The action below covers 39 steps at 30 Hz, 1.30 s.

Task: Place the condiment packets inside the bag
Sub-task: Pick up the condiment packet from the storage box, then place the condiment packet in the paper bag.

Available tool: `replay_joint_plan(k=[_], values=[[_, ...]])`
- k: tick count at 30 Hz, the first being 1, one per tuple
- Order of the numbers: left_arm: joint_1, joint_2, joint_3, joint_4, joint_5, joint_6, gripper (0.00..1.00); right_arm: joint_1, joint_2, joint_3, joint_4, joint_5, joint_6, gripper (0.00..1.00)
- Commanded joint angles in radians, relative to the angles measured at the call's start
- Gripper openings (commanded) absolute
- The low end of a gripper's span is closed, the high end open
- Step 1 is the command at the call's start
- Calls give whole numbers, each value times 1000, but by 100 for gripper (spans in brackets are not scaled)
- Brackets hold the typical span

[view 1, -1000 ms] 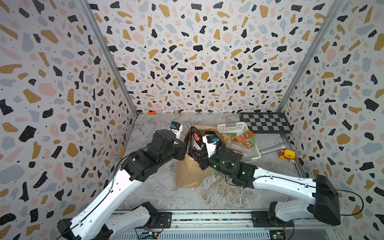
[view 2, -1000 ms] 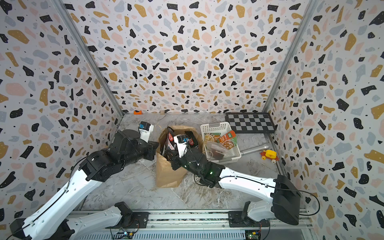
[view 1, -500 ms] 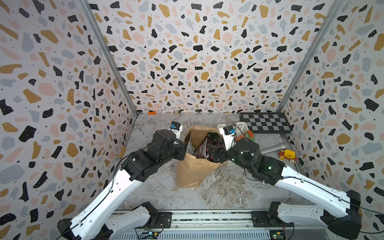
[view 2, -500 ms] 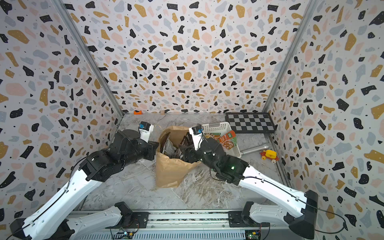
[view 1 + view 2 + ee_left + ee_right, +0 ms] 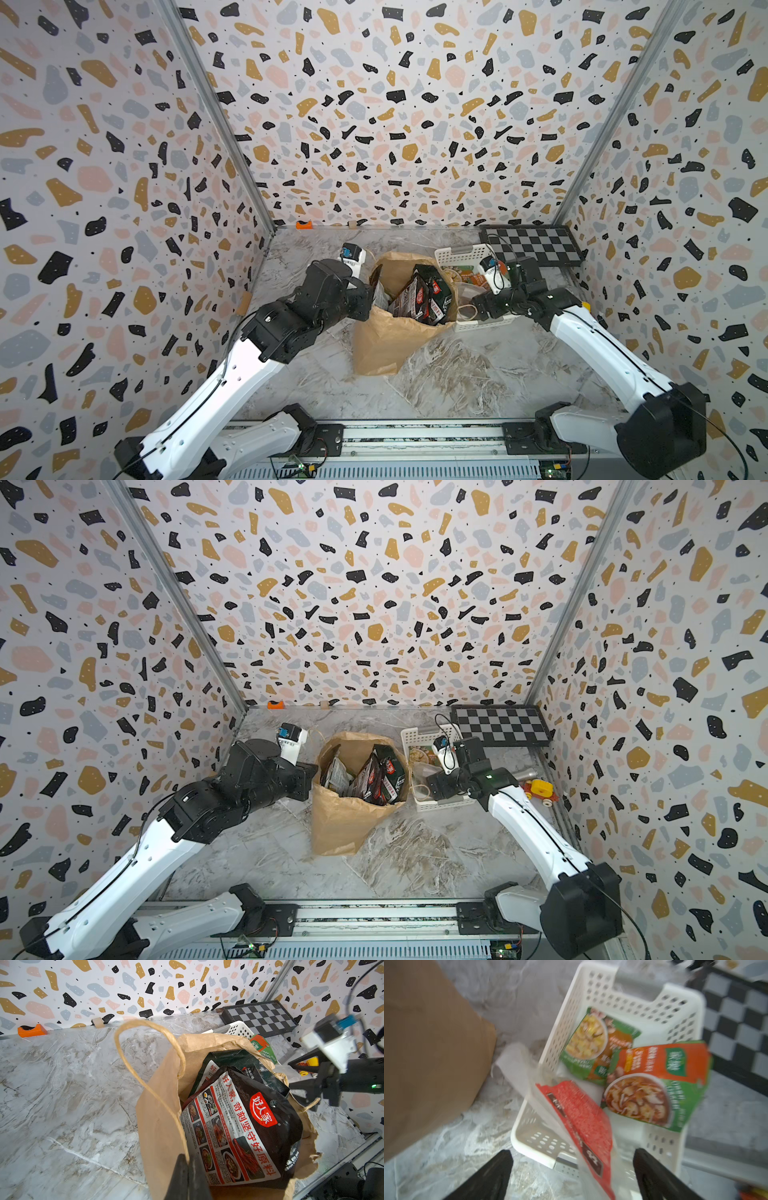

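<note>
The brown paper bag (image 5: 382,332) (image 5: 340,816) stands open at mid-table. Black-and-white condiment packets (image 5: 424,295) (image 5: 239,1126) with red logos stick up inside it. My left gripper (image 5: 368,291) (image 5: 188,1160) is shut on the bag's left rim. Beside the bag stands the white basket (image 5: 461,251) (image 5: 612,993). My right gripper (image 5: 432,785) (image 5: 572,1152) hangs open over its near end. The basket holds two green-orange packets (image 5: 600,1043) (image 5: 654,1080). A clear packet with red contents (image 5: 579,1113) lies over the near rim, in line with the gap between my open fingers.
A checkerboard (image 5: 528,249) lies at the back right, just behind the basket. A yellow and red toy (image 5: 540,789) and a metal cylinder (image 5: 525,774) sit by the right wall. An orange block (image 5: 303,225) rests against the back wall.
My right gripper has pulled out of the bag and swung right over the basket, opening on the way. The black packet stays in the bag. The left gripper keeps its hold.
</note>
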Motion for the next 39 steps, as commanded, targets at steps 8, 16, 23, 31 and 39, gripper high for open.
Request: replay_joint_plan(k=[8,16,23,31,39], values=[[-2,-13,-9,26,-20,29,0,-29,167,56,38,-10,-134,28],[-2,-4,-11,26,-15,29,0,-29,-42,55,82,108,-54,0],[-2,-8,-9,26,-14,25,0,-29,-139,284,-92,101,185,0],[-2,-12,-9,25,-11,25,0,74,-105,551,-123,-275,366,0],[-2,-11,-8,27,-2,21,0,264,-53,504,265,-379,664,0]])
